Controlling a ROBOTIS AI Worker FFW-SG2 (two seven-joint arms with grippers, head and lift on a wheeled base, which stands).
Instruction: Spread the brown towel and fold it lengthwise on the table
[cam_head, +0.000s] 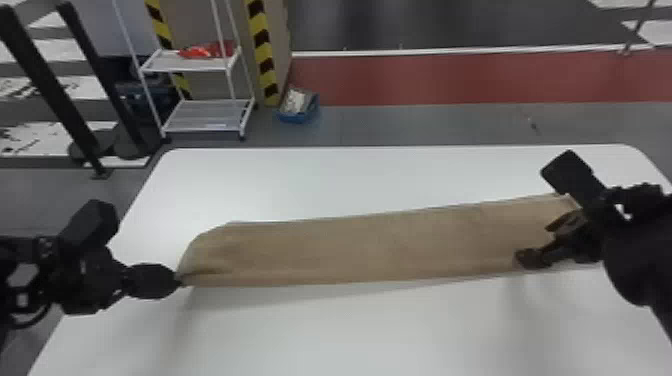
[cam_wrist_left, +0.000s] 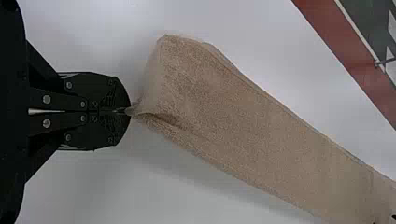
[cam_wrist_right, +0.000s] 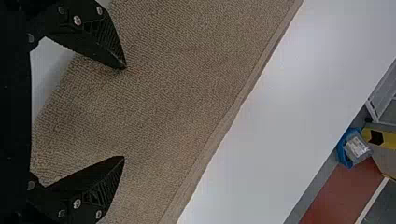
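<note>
Stretches as a long, narrow light-brown towel of ribbed cloth (cam_head: 360, 250) across a smooth white surface (cam_head: 350, 335). Looks mostly flat, showing a layered far edge, a bulging left end and a small crease by the near left corner. Casts a soft shadow along the near side. Past the far edge, in a small blue bin (cam_wrist_right: 345, 158), bears a white label (cam_wrist_right: 357, 146) too blurred to read. Is pinched at that near left corner by the clenched fingers of the black left gripper (cam_head: 180, 282). At the right end, lies below the black right gripper (cam_head: 534, 243), passing under and between widely parted fingers; cannot tell whether touching them.

- Towel (cam_head: 350, 250) lies across the table (cam_head: 350, 335)
- Left gripper (cam_head: 179, 282) at its near left corner
- Right gripper (cam_head: 539, 242) over its right end
- Behind the table, rack (cam_head: 205, 120) left of bin (cam_head: 299, 118)
</note>
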